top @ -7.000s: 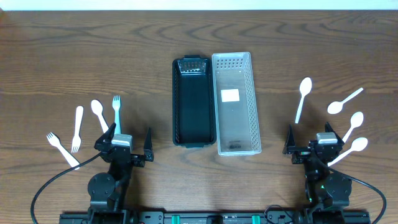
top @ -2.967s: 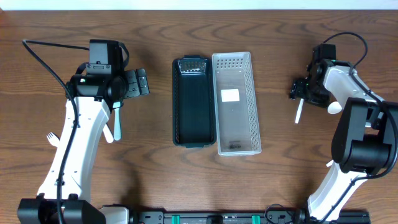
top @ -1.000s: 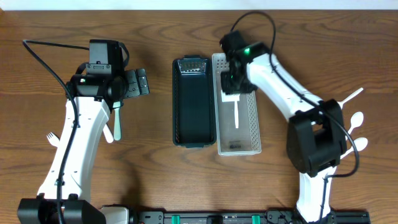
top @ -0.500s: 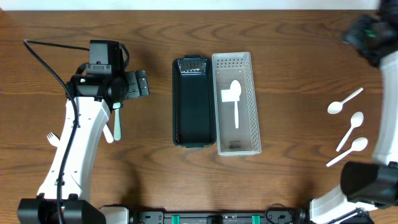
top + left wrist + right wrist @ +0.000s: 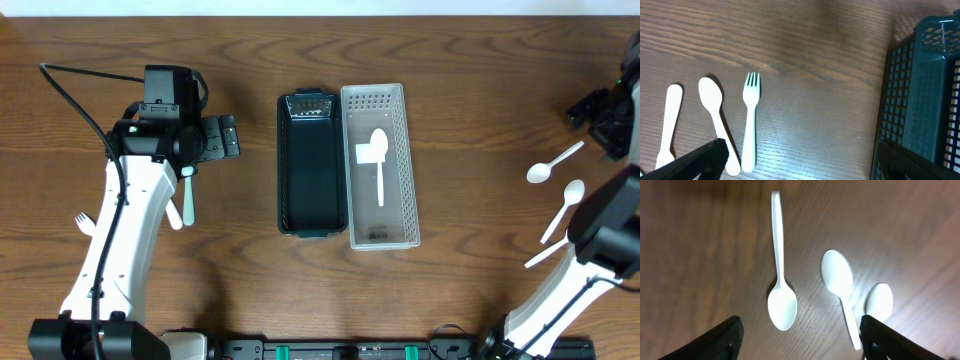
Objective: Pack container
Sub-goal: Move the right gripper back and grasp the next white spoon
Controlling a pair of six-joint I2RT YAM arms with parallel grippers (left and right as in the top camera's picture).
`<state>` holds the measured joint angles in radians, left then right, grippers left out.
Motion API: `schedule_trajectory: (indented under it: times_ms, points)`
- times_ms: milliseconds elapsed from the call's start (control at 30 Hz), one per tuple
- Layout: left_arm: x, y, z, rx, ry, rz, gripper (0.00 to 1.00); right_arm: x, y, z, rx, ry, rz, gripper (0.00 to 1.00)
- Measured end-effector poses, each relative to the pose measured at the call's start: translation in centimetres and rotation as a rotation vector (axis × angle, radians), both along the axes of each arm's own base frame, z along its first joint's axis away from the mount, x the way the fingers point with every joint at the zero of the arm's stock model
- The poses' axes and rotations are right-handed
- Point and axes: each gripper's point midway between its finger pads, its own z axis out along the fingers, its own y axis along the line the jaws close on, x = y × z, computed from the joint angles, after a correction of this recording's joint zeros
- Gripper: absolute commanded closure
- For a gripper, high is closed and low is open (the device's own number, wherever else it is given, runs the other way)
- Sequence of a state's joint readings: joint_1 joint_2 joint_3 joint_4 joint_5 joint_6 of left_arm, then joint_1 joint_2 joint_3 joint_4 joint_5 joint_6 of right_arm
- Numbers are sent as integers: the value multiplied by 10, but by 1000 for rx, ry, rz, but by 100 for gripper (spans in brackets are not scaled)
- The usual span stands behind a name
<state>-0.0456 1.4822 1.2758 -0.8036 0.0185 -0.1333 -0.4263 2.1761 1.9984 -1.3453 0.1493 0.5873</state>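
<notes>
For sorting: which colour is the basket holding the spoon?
Translucent white basket; overhead view shows it best.

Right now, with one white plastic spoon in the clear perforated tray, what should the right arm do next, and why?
Probably lower the open right gripper onto the long-handled white plastic spoon below it; it is one of three lying loose on the wooden table, outside the clear perforated tray.

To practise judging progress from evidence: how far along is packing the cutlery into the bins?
Done: one spoon lies in the clear bin; the black bin is empty. In hand: nothing; left gripper and right gripper are both open. Left: three spoons on the table below the right gripper, plus at least a fork and a loose spoon below the left one.
</notes>
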Motion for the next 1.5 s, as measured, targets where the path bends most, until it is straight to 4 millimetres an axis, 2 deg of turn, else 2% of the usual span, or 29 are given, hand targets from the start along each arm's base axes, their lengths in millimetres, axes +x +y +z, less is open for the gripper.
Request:
schedule_trajectory:
  times_ms: [200,267,633,767,900,1000,1033,1067,1133,1233,1267,1500]
  points:
    - [0,0,0,0,1,0,2,1,9,-53,96,89,36,21]
    - [0,0,0,0,1,0,2,2,11,-63,116,98,49,22]
    - [0,0,0,0,0,0,2,28,9,-70,117,8,178,23]
    - [0,0,0,0,0,0,2,25,12,-82,128,14,199,22]
    - [0,0,0,0,0,0,2,15,17,-103,145,39,208,21]
    - [0,0,0,0,1,-1,2,16,20,-107,155,15,218,22]
    - [0,0,0,0,1,-1,2,16,21,-107,155,9,219,24]
    - [0,0,0,0,1,-1,2,17,21,-107,152,-1,221,31]
    - [0,0,0,0,1,-1,2,17,21,-107,148,-10,233,50]
    - [0,0,0,0,1,-1,2,15,20,-108,137,-15,238,96]
    - [0,0,0,0,1,-1,2,14,20,-108,134,-14,238,99]
    - [0,0,0,0,1,-1,2,13,21,-107,131,-15,239,99]
